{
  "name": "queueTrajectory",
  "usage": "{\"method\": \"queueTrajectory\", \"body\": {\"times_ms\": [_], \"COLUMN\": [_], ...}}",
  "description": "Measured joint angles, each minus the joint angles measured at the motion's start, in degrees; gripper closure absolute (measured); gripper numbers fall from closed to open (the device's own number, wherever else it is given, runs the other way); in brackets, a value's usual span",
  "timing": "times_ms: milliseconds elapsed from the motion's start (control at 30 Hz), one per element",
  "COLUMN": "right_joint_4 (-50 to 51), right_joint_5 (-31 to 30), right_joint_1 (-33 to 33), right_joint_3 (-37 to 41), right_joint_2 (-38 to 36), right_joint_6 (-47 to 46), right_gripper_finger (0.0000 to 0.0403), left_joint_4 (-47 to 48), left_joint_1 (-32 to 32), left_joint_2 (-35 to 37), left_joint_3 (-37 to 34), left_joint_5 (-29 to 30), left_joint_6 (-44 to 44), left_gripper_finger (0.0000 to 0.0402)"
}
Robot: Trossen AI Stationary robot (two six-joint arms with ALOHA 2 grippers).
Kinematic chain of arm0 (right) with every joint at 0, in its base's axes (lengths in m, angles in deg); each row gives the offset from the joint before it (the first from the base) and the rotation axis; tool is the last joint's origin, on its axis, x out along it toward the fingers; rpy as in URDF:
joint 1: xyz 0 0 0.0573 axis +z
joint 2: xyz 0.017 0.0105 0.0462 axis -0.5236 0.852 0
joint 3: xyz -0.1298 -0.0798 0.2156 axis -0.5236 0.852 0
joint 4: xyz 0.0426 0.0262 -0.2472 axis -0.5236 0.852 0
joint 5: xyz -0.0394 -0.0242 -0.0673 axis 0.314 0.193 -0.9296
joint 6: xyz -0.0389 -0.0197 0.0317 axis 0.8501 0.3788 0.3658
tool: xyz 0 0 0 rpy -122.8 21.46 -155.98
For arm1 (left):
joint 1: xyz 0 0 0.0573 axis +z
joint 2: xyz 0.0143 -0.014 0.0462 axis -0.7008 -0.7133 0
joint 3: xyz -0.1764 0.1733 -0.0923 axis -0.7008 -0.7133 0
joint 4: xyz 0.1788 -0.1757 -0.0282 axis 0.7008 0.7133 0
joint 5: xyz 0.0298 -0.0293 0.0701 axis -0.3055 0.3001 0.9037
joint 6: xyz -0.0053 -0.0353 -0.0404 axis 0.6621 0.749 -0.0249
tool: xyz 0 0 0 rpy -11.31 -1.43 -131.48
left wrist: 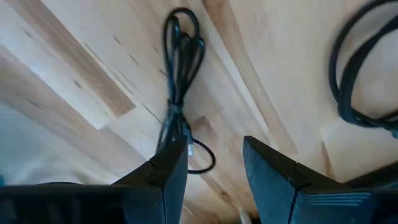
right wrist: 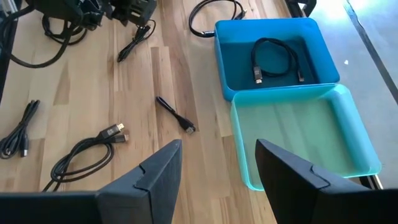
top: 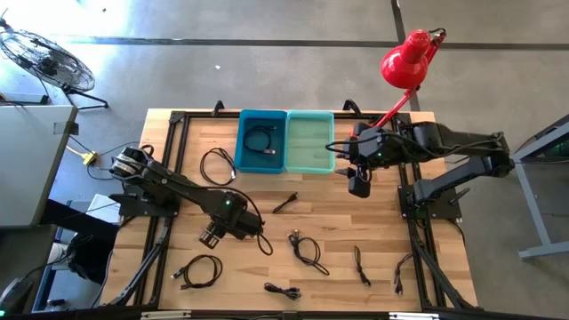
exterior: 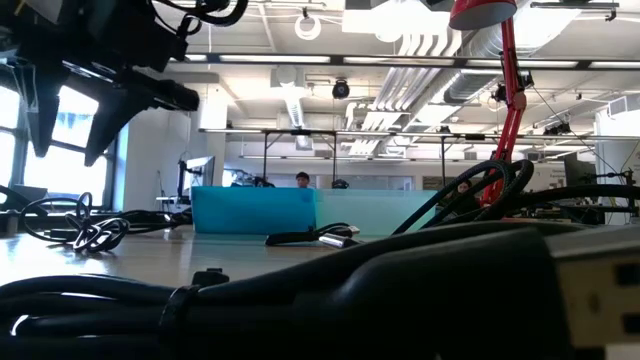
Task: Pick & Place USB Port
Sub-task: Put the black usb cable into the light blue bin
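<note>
Several black USB cables lie flat on the wooden table. My left gripper hovers open over the table's near-left part, and in the left wrist view a bundled cable lies ahead of it. One end of that cable runs under the open fingers. I see no touch. The same cable lies beneath the gripper. My right gripper is open and empty, raised by the near-right corner of the teal bin. The blue bin holds one coiled cable.
The two bins stand side by side at the table's far edge, and the teal bin has nothing in it. Other cables: a loop, a short one, and more near the front. A red lamp stands far right.
</note>
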Motion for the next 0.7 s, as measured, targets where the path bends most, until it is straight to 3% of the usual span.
{"method": "queueTrajectory", "body": {"times_ms": [267, 700], "right_joint_4": [-0.1, 0.0], "right_joint_5": [0.4, 0.4], "right_joint_1": [0.0, 0.0], "right_joint_3": [0.0, 0.0], "right_joint_2": [0.0, 0.0], "right_joint_6": [0.2, 0.9], "right_gripper_finger": [0.0206, 0.0206], "left_joint_4": [-0.7, -1.9], "left_joint_1": [0.0, 0.0], "left_joint_2": [0.0, 0.0], "left_joint_3": [0.0, -0.1], "left_joint_5": [2.2, 2.7], "left_joint_6": [1.4, 0.1], "left_gripper_finger": [0.022, 0.0218]}}
